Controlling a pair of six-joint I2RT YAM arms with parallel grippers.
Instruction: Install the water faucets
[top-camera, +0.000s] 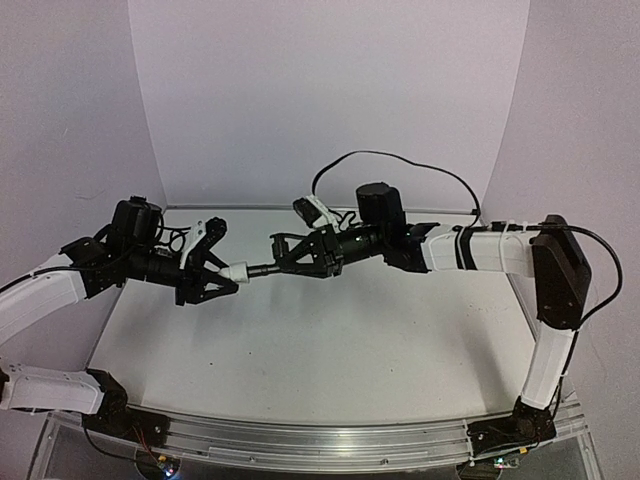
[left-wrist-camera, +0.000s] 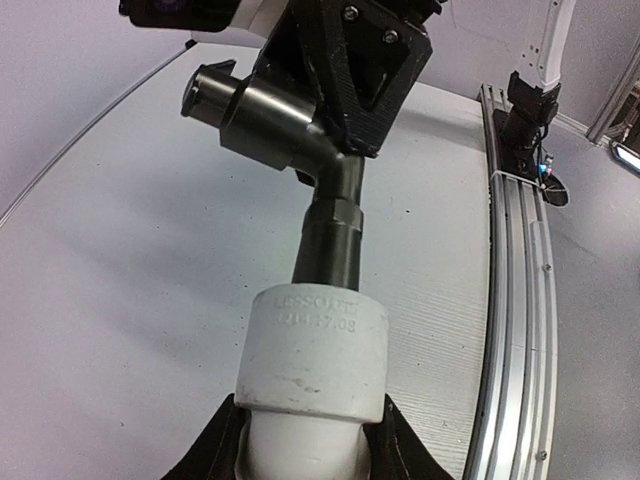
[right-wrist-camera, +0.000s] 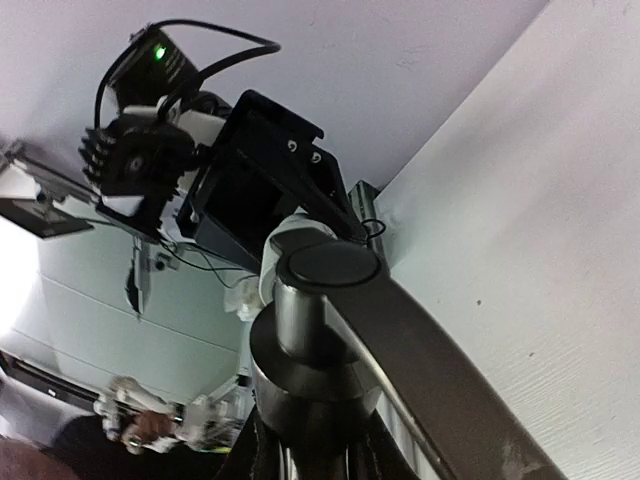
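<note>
So, left arm (top-camera: 50, 300): it reached in from the left edge, above the table, pointing toward the middle.
Left gripper (top-camera: 222, 272): its jaws were pinching the white fitting from two sides. In the left wrist view both black fingers (left-wrist-camera: 215, 450) pressed against the fitting's lower end.
White fitting (top-camera: 233, 270): a short round plastic sleeve with faint raised lettering round its rim. It was held off the table, left of centre, with its open end facing right.
Tap (top-camera: 262, 267): dark grey metal, in the air between the two grippers. Its slender straight end ran into the white fitting, and the two were touching. How far it sat inside could not be told.
Lever handle (right-wrist-camera: 450, 390): a flat dark strip that swept out from the tap's round cap toward the lower right in the right wrist view.
Right gripper (top-camera: 285, 252): clamped on the tap's thicker body, just right of the fitting. In the left wrist view it lay tight against the metal at the bend.
Right arm (top-camera: 490, 250): it came in from the right, bent at the elbow near the right edge, with a black cable (top-camera: 400, 160) looping above it.
Table (top-camera: 330, 340): white, lying below both grippers, which were clear of it.
Rail (top-camera: 330, 445): a metal strip along the near edge, carrying both arm bases.
</note>
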